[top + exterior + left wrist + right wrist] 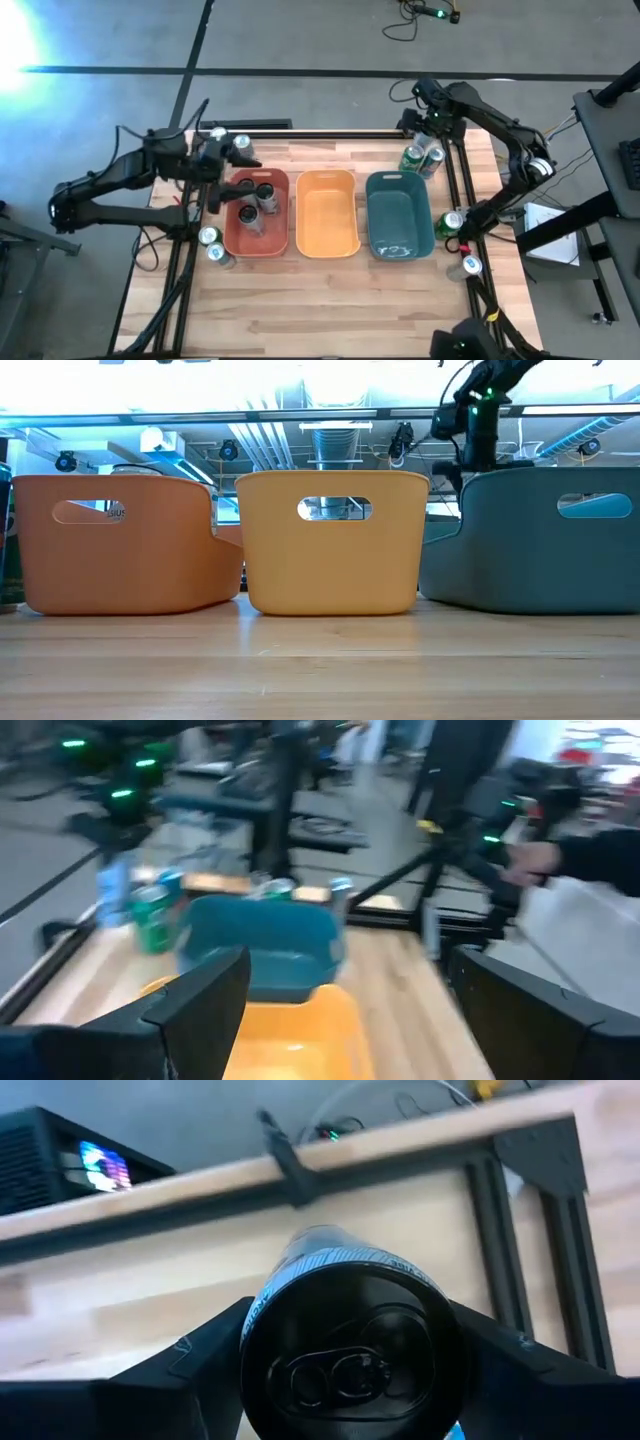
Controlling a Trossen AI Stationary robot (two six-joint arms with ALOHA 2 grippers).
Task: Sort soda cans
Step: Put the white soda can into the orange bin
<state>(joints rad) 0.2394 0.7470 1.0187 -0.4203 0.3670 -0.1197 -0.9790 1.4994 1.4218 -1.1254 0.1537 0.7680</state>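
Note:
My right gripper (pixel 350 1380) is shut on a dark soda can (pixel 350 1330) just right of the teal bin (pixel 398 215); the right wrist view shows that can's black top (pixel 450 222). My left gripper (pixel 340 1020) hangs open and empty over the far left corner of the red bin (pixel 232 240), which holds three dark cans (pixel 258 200). Green cans (pixel 420 157) stand at the far right, two cans (pixel 214 245) stand left of the red bin, and two more (pixel 230 140) stand at the far left. One can (pixel 470 265) stands near the right edge. My right gripper pinches the can between its two fingers, one on each side of the can's wall (pixel 262 1320) near the top rim. The fingers come from above, pointing down, and the can stands upright with its top toward the wrist camera. Whether its base rests on the table is hidden.
An orange-yellow bin (pixel 326 212) stands between the red and teal bins, nothing showing inside it. Black frame rails (pixel 455 185) run along the table's left and right sides. Bare wood lies between the bins and the near edge (pixel 330 320).

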